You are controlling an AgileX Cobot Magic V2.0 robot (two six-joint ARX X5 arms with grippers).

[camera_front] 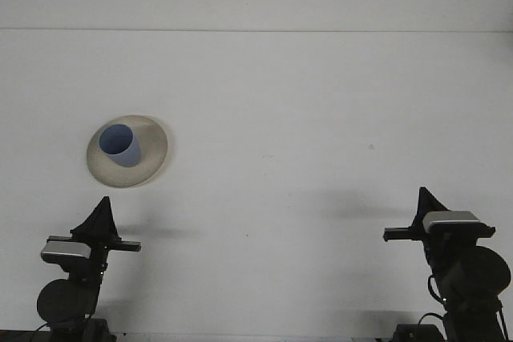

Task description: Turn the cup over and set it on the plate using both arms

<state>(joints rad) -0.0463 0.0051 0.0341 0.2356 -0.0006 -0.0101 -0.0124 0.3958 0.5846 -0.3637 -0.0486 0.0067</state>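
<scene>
Both pincers, left pincer (pixel 103 212) and right pincer (pixel 422 202), sit low and empty-handed; I can't tell their spread. Blue cup (pixel 120 146) stands mouth-up on the plate (pixel 152 158). Looks finished; I'd park.

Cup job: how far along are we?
Looks finished: the blue cup stands mouth-up on the plate. Nothing is in hand; the left tool and right tool sit near the table's front edge, away from it. Nothing visible remains.
</scene>
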